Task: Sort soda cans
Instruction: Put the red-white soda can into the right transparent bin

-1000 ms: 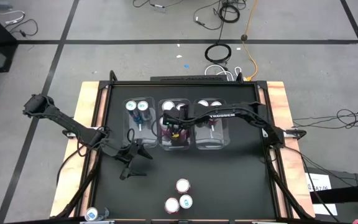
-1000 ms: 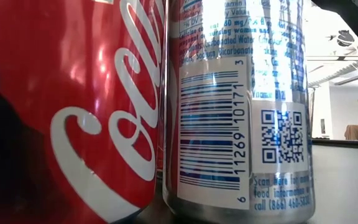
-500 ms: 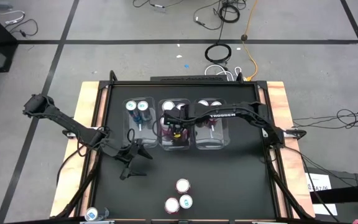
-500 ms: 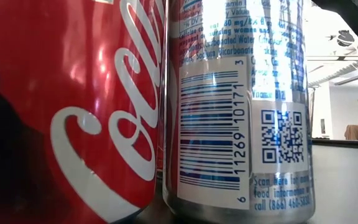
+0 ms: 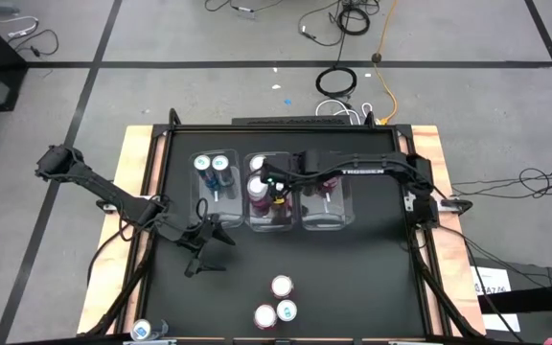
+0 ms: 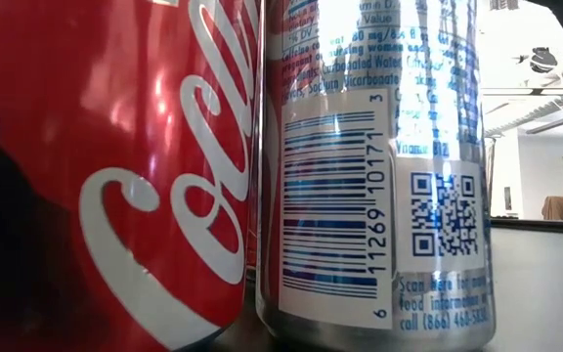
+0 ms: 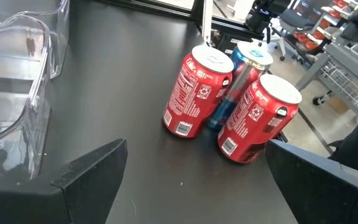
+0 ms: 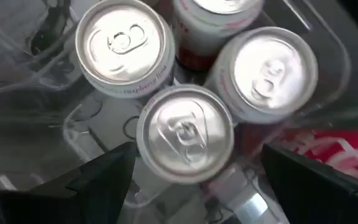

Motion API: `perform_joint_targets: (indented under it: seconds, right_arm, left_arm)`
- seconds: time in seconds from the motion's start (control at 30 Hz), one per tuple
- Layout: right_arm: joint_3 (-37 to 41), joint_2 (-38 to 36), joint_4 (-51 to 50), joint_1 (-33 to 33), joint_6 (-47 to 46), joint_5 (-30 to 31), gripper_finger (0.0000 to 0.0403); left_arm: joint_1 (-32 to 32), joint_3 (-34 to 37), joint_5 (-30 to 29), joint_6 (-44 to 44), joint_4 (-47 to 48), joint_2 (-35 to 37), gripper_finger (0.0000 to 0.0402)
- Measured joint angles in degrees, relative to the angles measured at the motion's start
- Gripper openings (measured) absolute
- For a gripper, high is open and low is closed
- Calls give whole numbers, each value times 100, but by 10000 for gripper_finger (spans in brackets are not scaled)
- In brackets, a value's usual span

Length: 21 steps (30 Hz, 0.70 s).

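A black table (image 5: 353, 278) carries three clear bins (image 5: 326, 218) along its far edge. The right gripper (image 5: 278, 191), arm stretched sideways, hovers open-jawed over the middle bin's cans (image 8: 185, 134), seemingly holding nothing. The left gripper (image 5: 220, 233) waits low near the left edge, jaws wide. Three cans (image 5: 276, 307) stand by the near edge.

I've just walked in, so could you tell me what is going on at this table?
The robot is sorting soda cans into three clear bins. The right gripper hangs open over the middle bin, with upright cans right below it and nothing held. The left gripper waits open near the left bin. Three cans still stand loose at the table's near edge.
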<state>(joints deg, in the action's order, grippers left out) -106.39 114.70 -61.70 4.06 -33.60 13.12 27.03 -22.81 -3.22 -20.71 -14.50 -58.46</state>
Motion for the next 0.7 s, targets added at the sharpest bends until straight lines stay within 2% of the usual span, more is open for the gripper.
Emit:
perform_joint_targets:
  seconds: [0.2,0.43,0.7]
  right_arm:
    - [0,-372,-409,-351,-392,3,341]
    - [0,-715,-432,-984,-902,25,341]
    - [0,-831,-432,-1675,-1986,31,341]
  left_arm:
    - [0,0,0,0,-2,0,390]
    - [1,0,0,2,-4,0,390]
    - [1,0,-2,2,-8,0,390]
